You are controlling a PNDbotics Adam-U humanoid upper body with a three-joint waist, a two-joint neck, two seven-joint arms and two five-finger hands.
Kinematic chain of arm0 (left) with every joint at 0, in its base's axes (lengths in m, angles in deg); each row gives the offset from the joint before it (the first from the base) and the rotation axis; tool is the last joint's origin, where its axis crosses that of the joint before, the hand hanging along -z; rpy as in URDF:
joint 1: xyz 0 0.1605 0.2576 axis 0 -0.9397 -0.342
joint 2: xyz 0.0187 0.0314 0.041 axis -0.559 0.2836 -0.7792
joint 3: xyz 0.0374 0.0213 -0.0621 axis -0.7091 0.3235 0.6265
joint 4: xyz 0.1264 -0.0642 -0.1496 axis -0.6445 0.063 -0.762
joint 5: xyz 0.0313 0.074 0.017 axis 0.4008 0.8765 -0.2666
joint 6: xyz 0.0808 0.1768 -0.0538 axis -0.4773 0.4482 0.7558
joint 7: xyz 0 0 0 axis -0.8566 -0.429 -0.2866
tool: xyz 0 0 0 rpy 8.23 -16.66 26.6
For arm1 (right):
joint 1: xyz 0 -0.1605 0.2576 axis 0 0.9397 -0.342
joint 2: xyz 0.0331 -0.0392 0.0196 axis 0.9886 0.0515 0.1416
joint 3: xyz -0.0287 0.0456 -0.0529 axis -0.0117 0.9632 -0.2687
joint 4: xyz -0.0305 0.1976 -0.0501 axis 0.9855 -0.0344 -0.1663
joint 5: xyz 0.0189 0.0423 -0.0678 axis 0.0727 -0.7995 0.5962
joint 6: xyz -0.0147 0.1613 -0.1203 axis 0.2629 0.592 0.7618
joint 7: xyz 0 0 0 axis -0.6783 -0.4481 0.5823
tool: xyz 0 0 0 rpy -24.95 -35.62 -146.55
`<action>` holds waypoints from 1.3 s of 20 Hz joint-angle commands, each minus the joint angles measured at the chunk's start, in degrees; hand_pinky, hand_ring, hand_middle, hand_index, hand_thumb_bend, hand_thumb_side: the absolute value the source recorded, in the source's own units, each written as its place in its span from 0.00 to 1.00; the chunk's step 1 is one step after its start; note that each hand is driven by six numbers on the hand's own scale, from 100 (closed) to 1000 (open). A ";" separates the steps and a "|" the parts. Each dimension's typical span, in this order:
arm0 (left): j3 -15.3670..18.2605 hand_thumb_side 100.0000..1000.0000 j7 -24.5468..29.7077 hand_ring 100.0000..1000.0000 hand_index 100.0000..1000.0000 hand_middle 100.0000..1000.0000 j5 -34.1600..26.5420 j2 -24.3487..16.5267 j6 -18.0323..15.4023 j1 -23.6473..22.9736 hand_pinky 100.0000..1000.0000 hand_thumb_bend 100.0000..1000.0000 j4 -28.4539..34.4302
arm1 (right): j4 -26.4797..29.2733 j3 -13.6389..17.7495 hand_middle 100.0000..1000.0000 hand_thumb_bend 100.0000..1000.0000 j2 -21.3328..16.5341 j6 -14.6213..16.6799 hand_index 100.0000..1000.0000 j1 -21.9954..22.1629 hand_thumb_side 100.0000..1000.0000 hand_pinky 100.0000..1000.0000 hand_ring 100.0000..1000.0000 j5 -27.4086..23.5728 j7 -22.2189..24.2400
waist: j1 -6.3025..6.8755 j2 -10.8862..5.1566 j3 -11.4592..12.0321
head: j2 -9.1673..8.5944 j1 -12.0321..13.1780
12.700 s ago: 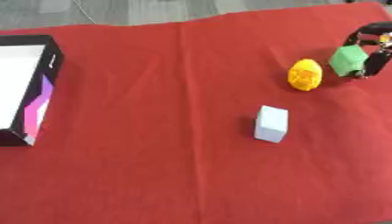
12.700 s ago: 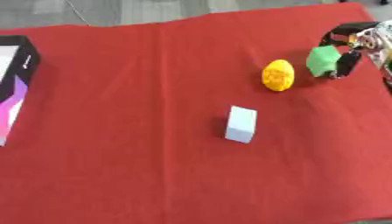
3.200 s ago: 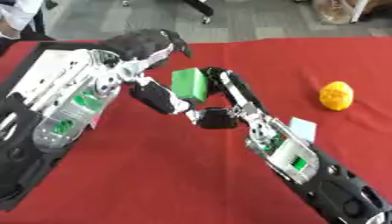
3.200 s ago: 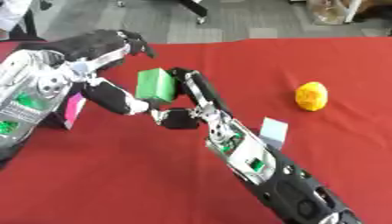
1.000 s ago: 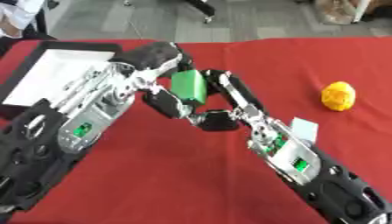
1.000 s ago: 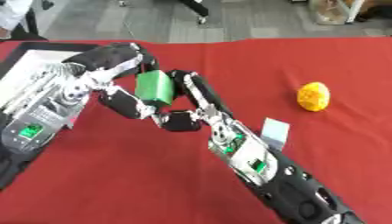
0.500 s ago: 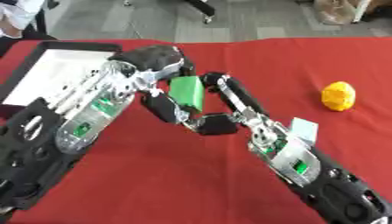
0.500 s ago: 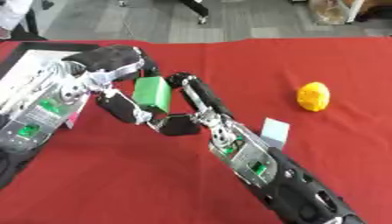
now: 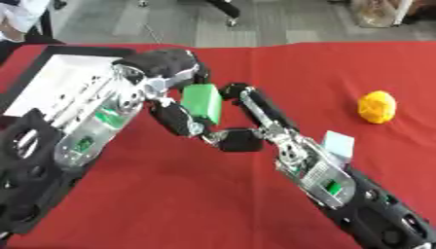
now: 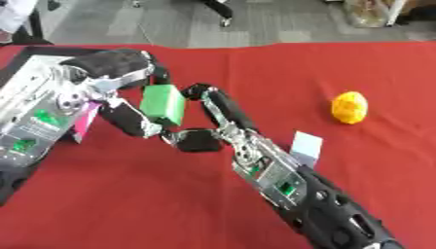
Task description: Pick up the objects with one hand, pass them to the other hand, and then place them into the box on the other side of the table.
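Observation:
A green block (image 9: 203, 103) hangs above the red cloth, left of centre. My right hand (image 9: 239, 140) reaches in from the lower right and pinches it, one finger (image 9: 255, 104) along its right edge and the thumb (image 9: 174, 119) under its bottom. My left hand (image 9: 166, 63) comes from the left, its fingers curled over the block's top. A yellow rounded object (image 9: 376, 107) lies at the right. A pale blue block (image 9: 338, 144) stands beside my right forearm. The box (image 9: 60, 80), black-rimmed with a white inside, sits at the left, partly hidden by my left arm.
The red cloth (image 9: 170, 194) covers the table to its far edge (image 9: 323, 44), with grey floor beyond. The box's right wall shows pink (image 10: 89, 121). A person in white stands past the far left corner.
My left hand has come in from the left and curled onto the top of the green block. Both hands and the block have risen.

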 commanded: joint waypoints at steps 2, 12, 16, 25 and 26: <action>2.52 0.00 -0.10 0.53 0.34 0.35 0.18 -2.62 0.77 -0.39 0.63 0.09 2.07 | 0.65 0.73 0.75 0.37 -0.91 -0.41 0.86 -0.44 0.31 0.81 0.82 0.10 -0.22 | 0.61 -0.62 0.13 | -0.08 0.06; 4.25 0.00 -0.36 0.53 0.34 0.34 -0.07 -5.61 1.86 -3.11 0.62 0.09 4.72 | 0.85 0.68 0.74 0.40 -1.25 0.77 0.87 -0.21 0.25 0.81 0.82 0.79 1.37 | 0.54 -0.49 0.16 | -0.08 0.11; 7.46 0.00 -3.28 0.51 0.34 0.34 -1.56 -8.18 4.76 -4.17 0.62 0.01 5.30 | 1.59 0.88 0.74 0.38 -1.49 0.44 0.87 -0.27 0.23 0.81 0.81 0.15 1.32 | 0.49 -0.42 0.09 | -0.08 0.03; 12.14 0.00 -12.50 0.51 0.34 0.34 -6.90 -14.25 11.00 -3.10 0.63 0.00 -1.38 | 4.35 1.19 0.73 0.35 -2.11 0.25 0.85 -0.68 0.23 0.80 0.80 -2.89 -0.07 | -0.23 0.09 -0.71 | -0.08 1.76; 12.33 0.00 -13.01 0.51 0.35 0.34 -6.86 -14.79 11.08 -2.82 0.63 0.00 -2.80 | 4.91 1.28 0.73 0.35 -2.22 0.30 0.85 -0.75 0.23 0.80 0.80 -3.07 -0.04 | -0.42 0.22 -0.89 | -0.08 2.20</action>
